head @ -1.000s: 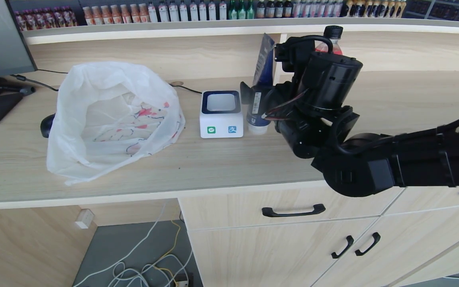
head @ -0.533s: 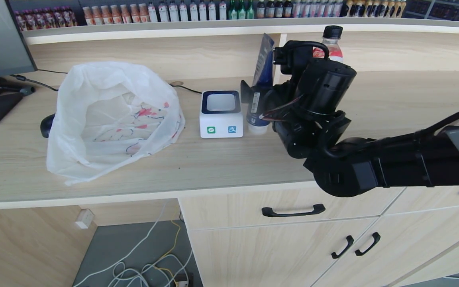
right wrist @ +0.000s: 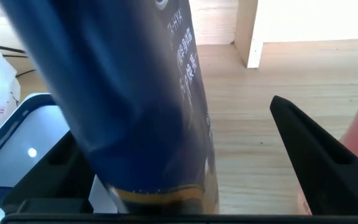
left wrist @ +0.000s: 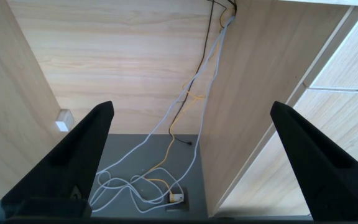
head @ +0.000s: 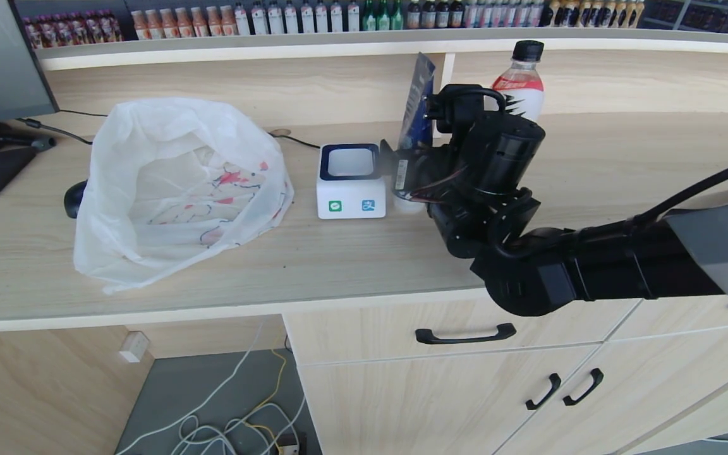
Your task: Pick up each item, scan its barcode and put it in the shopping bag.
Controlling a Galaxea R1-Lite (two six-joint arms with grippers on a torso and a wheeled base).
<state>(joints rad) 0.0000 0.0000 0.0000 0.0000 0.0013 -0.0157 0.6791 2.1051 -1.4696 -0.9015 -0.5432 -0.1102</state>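
Right gripper, jaws spread, straddles the upright dark-blue plastic tube just beside the white box-shaped scanner; left gripper likewise spread

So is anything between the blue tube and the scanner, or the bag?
Yes: a finger of the right pincer between tube and scanner, and the scanner itself between tube and bag. The blue tube stands right beside the scanner, inside the open right pincer; only bare counter separates scanner and shopping bag.

Shopping bag left of scanner, tube just right (bottle behind)

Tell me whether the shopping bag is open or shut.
Open. The shopping bag sits on the counter with its mouth gaping wide, its printed inside wall visible.
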